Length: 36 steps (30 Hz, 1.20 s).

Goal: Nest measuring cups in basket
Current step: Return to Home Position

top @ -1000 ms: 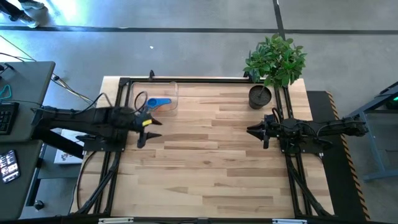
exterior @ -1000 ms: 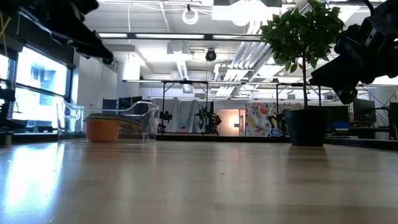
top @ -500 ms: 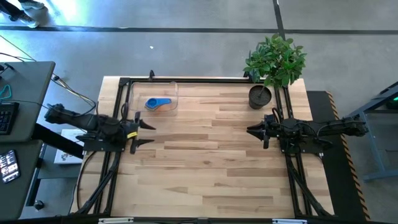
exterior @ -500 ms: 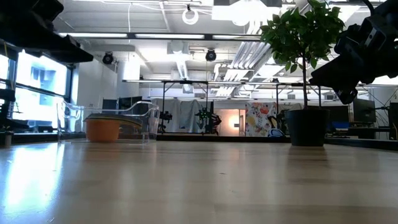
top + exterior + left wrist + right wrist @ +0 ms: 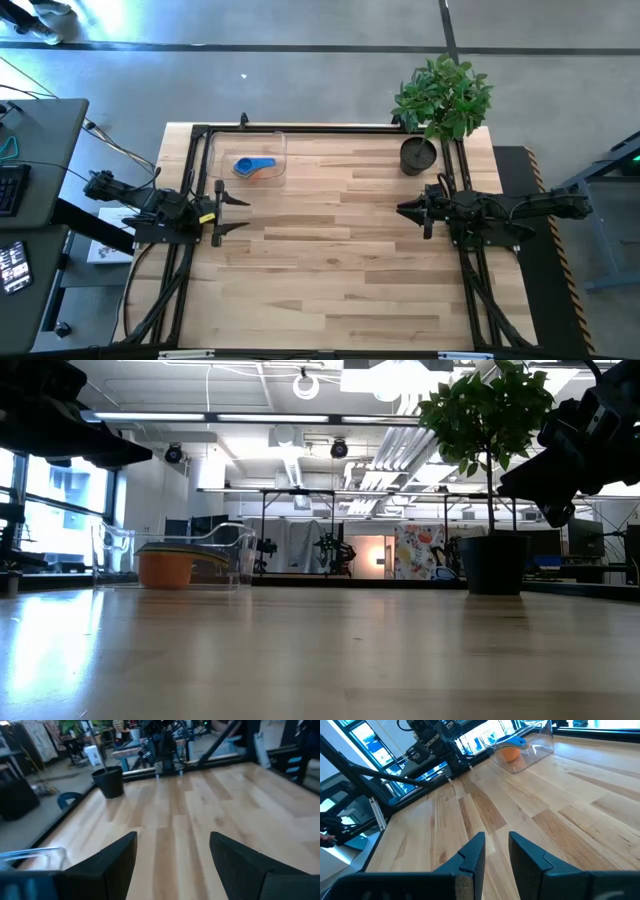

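Observation:
The clear basket (image 5: 277, 150) stands at the table's far-left corner. A nested stack of measuring cups sits in it. From above, the blue cup (image 5: 252, 166) shows on top. The low view shows an orange bowl (image 5: 165, 568) through the basket's wall (image 5: 228, 548), and the right wrist view shows it too (image 5: 509, 754). My left gripper (image 5: 240, 214) is open, level at the table's left edge, just nearer than the basket, pointing right. My right gripper (image 5: 402, 211) waits at the right side pointing left. Its fingers (image 5: 475, 852) stand a narrow gap apart.
A dark round plant pot (image 5: 418, 155) with a leafy plant stands at the far-right corner, beside the right arm. It shows in the low view (image 5: 494, 565) and the left wrist view (image 5: 111, 781). Bare wooden tabletop lies between the two grippers. Black frame rails run along the left, right and far edges.
My left arm has drawn back from beside the basket toward the table's left edge and come down to a level pose, its gripper staying open. The cups and basket have kept still.

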Each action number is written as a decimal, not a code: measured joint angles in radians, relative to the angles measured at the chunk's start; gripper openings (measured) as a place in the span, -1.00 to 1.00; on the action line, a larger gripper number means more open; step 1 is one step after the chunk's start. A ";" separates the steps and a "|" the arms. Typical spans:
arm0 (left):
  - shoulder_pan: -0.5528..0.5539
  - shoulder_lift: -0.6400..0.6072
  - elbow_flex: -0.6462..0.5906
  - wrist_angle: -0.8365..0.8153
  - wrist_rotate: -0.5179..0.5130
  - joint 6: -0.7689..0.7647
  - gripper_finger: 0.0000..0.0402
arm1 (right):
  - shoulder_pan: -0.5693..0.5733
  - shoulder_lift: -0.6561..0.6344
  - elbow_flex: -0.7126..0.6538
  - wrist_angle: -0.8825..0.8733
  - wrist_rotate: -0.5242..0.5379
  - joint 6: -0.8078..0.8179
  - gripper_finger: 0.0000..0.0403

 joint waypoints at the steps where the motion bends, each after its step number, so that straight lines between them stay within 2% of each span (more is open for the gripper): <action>1: 0.000 -0.004 -0.001 -0.003 -0.010 0.017 0.20 | 0.000 0.000 0.000 0.000 0.000 0.000 -0.61; 8: 0.000 -0.004 -0.002 -0.009 -0.005 0.127 0.20 | 0.000 0.000 0.000 0.000 0.000 0.000 -0.61; 36: 0.000 -0.004 -0.002 -0.009 -0.004 0.091 0.20 | 0.000 0.000 0.000 0.000 0.000 0.000 -0.61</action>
